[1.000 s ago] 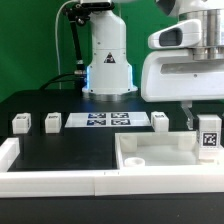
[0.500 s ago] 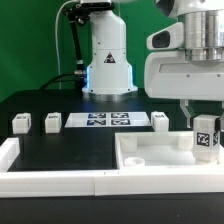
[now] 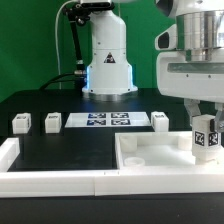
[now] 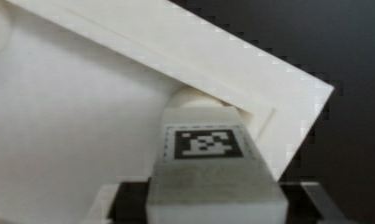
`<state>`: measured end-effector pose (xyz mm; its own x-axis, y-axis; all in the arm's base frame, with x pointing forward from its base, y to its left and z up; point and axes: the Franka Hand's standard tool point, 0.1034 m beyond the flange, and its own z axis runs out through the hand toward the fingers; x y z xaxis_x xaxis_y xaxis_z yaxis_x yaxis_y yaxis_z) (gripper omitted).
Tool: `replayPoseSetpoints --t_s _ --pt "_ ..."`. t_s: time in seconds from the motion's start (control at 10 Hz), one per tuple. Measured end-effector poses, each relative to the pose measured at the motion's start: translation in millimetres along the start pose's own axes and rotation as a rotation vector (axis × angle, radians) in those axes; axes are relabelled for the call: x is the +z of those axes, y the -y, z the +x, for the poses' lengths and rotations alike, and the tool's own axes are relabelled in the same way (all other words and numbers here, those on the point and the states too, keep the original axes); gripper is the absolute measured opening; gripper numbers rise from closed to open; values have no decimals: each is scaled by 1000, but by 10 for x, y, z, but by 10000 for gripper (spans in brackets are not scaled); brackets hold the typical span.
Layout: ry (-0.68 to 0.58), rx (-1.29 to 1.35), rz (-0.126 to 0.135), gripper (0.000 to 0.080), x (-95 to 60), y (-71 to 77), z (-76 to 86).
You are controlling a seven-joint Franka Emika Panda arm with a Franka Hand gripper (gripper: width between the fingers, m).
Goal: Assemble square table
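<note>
Nearest the exterior camera, a white border rail (image 3: 60,180) runs along the front edge of the black surface (image 3: 70,145).

Directly behind it, toward the exterior view's right, lies the tabletop (image 3: 165,168). It is a large white square slab, lying flat, with a raised rim on all visible sides.

The gripper (image 3: 205,127) hangs over the near corner of the tabletop on the exterior view's right. It pinches one leg (image 3: 207,138) between its two fingers. This leg is a small white block with a black-and-white tag on its face, held upright with its long axis vertical.

The coming move turns on one relation. In the wrist view, a round socket (image 4: 205,100) sits in the tabletop corner, and the held leg (image 4: 202,145) stands in it. The socket lies directly below the gripper, so the likely next move is to open the fingers and let go of the leg.

Farther back, three loose legs stand on the surface: two (image 3: 19,124) (image 3: 53,122) toward the exterior view's left and one (image 3: 160,121) toward the right. They are well apart from the tabletop.

The marker board (image 3: 103,120) lies flat between them. The robot base (image 3: 108,60) stands behind it.
</note>
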<state>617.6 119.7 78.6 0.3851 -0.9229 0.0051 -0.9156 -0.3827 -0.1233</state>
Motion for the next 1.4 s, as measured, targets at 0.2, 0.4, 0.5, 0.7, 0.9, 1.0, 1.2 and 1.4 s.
replayPoseSetpoints --t_s 0.2,0.4,0.5,0.7,0.9,1.0,1.2,1.4 --pt "0 43 0 301 0 0 0" --pt "0 24 -1 476 1 0 -3" --pt "1 -19 -2 476 -4 3 -2" --pt "2 -161 -3 637 -2 8 -26" --pt "3 -325 -2 647 0 11 -47" --pt "4 -426 -2 649 -2 14 -48" --pt "2 -589 1 649 -10 25 -36" --pt "2 -766 1 649 -11 26 -37"
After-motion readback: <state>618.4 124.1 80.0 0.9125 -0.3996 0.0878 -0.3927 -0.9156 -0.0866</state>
